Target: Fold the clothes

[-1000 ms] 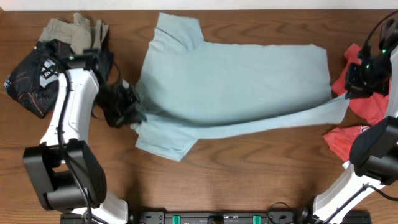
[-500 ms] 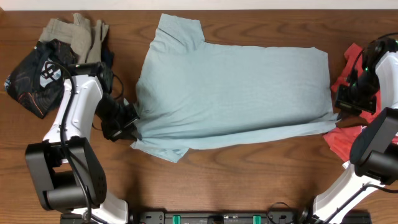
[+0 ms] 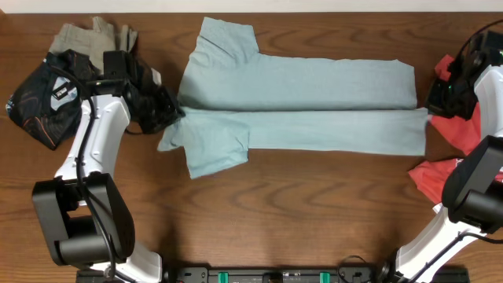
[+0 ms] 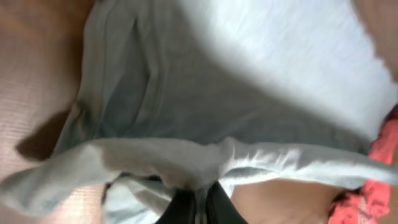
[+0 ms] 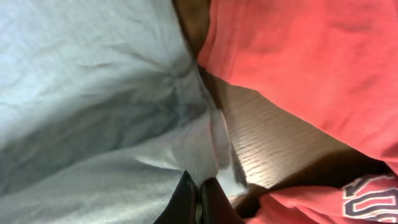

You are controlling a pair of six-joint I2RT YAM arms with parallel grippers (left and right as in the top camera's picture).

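The pale blue-grey T-shirt (image 3: 299,106) lies across the table's middle, its lower edge held up over the body, one sleeve sticking out at the front left. My left gripper (image 3: 167,110) is shut on the shirt's left edge; the left wrist view shows cloth (image 4: 186,99) pinched between the fingers (image 4: 200,208). My right gripper (image 3: 431,108) is shut on the shirt's right hem, seen in the right wrist view (image 5: 198,202) with grey cloth (image 5: 93,106) in it. The red T-shirt (image 3: 456,134) with white lettering lies at the far right, also in the right wrist view (image 5: 311,68).
A pile of dark and khaki clothes (image 3: 71,71) sits at the back left, beside the left arm. Bare wooden table (image 3: 299,212) runs along the front.
Both grippers carried the shirt's front edge away from me, over the body. The loose hanging strip is still held up over the shirt's middle.
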